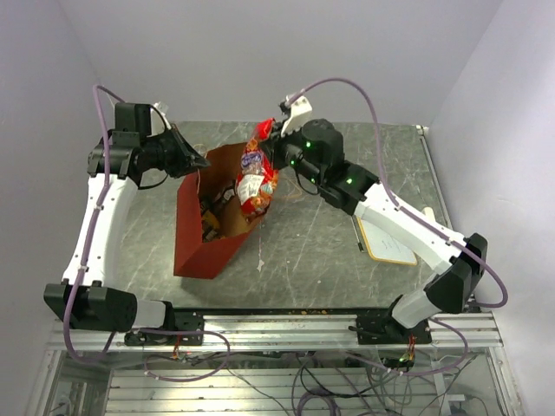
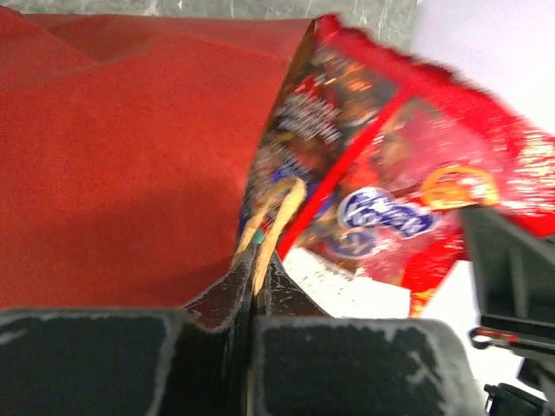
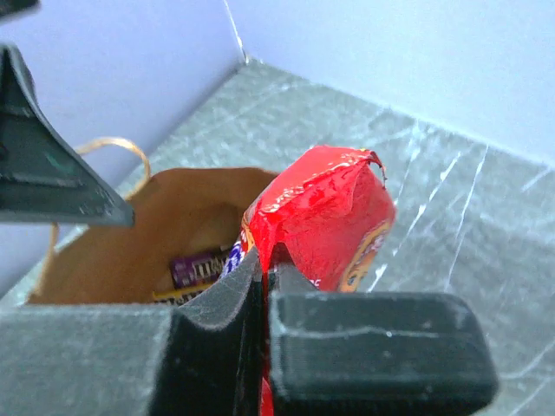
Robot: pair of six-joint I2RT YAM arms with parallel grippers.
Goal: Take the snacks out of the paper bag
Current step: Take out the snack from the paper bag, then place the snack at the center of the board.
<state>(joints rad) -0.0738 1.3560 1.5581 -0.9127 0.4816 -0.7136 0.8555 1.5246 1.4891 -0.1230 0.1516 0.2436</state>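
Red crinkly packet (image 1: 257, 182) pinched between right fingers (image 3: 364, 347); left fingers (image 2: 347, 364) clamp cord handle of kraft-lined paper bag (image 1: 195, 243).

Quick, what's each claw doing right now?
Left gripper: closed on the paper bag cord handle.
Right gripper: closed on the red snack packet.

Cord handle of paper bag (image 1: 198, 238) sits btwn L gripper (image 2: 251, 264) fingers; bag wall spreads left of them; large packet (image 1: 257, 178) just right of & beyond them. Packet's top edge btwn R gripper (image 3: 263, 273) fingers, its lower end at bag mouth; small wrappers (image 3: 198, 267) inside bag, beyond-left of R fingers; board (image 1: 388, 241) on table (image 1: 321, 251), well apart, back toward R arm's base.
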